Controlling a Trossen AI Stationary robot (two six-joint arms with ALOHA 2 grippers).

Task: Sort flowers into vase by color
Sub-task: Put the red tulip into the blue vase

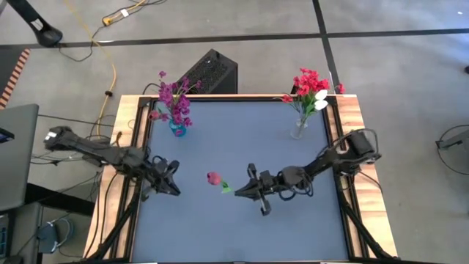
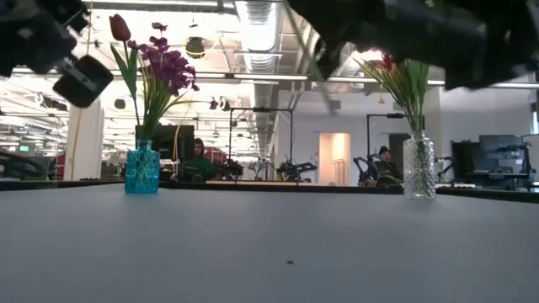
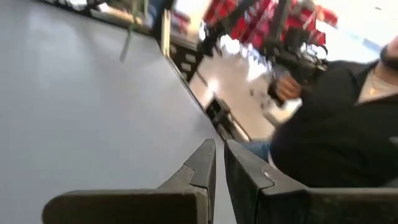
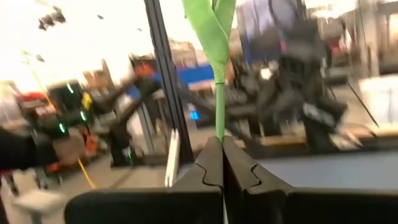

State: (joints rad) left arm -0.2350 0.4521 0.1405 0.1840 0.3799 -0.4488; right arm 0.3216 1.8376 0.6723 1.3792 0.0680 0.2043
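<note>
A red-bloomed flower [image 1: 213, 177] with a green stem and leaf is lifted near the table's middle, with my right gripper [image 1: 239, 190] shut on its stem. My left gripper [image 1: 173, 185] hovers at the table's left side, shut, with nothing between its fingers [image 3: 219, 163]. At the far left stands a blue vase [image 1: 176, 130] with purple blooms and a dark red tulip [image 2: 120, 27]. A clear glass vase [image 1: 299, 130] at the far right holds red and white blooms. My right gripper pinches the flower's thin green stem [image 4: 219, 132] between its two fingertips, below the leaves [image 4: 211, 28]. The fingers come about level from the table's right. The stem runs on past the fingertips toward the table's left, and the bloom is clear of the table.
The dark tabletop [image 1: 293, 227] is framed by a wooden border [image 1: 353, 110]. A black box [image 1: 209, 72] sits on the floor beyond the far edge. A person in a dark top [image 3: 336, 130] shows off the table in the left wrist view.
</note>
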